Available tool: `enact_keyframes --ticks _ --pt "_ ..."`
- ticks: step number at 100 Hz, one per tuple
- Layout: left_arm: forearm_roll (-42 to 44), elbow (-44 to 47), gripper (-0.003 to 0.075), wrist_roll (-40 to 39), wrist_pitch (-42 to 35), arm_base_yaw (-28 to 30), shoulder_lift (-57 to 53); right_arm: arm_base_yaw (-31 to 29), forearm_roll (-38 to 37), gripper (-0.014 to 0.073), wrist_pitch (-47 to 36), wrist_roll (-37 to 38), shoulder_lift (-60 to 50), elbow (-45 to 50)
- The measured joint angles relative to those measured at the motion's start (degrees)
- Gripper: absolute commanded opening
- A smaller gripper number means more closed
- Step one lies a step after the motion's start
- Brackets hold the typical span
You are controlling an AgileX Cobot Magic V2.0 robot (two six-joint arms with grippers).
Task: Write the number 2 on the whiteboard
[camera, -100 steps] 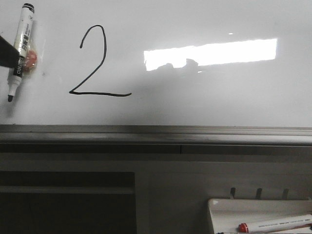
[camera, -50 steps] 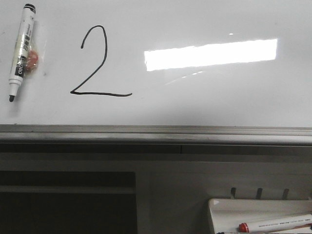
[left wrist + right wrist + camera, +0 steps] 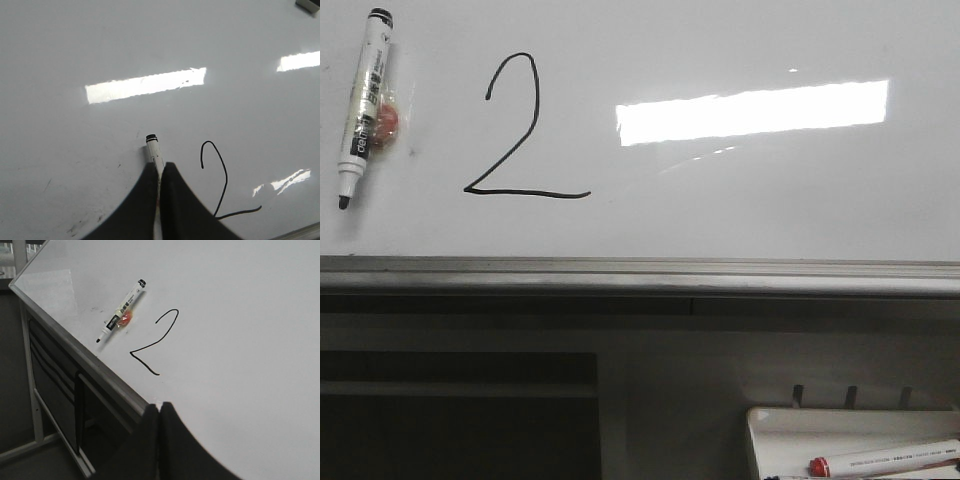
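The number 2 [image 3: 525,193] is drawn in thin black line on the whiteboard [image 3: 770,210], left of centre. A black-tipped marker [image 3: 362,105] clings to the board left of the digit, tip down, with an orange blob [image 3: 386,121] behind its barrel. No gripper appears in the front view. In the left wrist view my left gripper [image 3: 160,167] is shut, off the board; the marker [image 3: 154,149] shows beyond its tips and the 2 [image 3: 226,175] beside them. My right gripper [image 3: 159,407] is shut and empty near the board's lower rail, far from the marker [image 3: 122,312] and the 2 [image 3: 145,365].
A grey metal rail [image 3: 640,270] runs along the board's bottom edge, with dark cabinet panels below. A small white tray [image 3: 790,430] at lower right holds a red-capped marker [image 3: 885,460]. A bright light reflection [image 3: 750,110] lies on the board.
Earlier a dark gripper sat at the left edge beside the marker; it has since left the front view. The marker stays on the board. Shadows over the reflection are gone.
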Motion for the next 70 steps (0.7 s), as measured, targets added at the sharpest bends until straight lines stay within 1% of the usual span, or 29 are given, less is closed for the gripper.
enact_keyframes --ticks 10,20,70 --pt "0.0 0.21 -0.002 0.0 0.4 0.0 -0.02 0.0 0.0 -0.0057 0.0 0.0 -4.27 1.69" --pt "0.0 0.21 -0.002 0.0 0.49 0.0 -0.02 0.0 0.0 -0.0057 0.0 0.0 -6.14 2.18" --pt "0.0 0.21 -0.002 0.0 0.75 0.0 -0.02 0.0 0.0 -0.0057 0.0 0.09 -6.41 2.25"
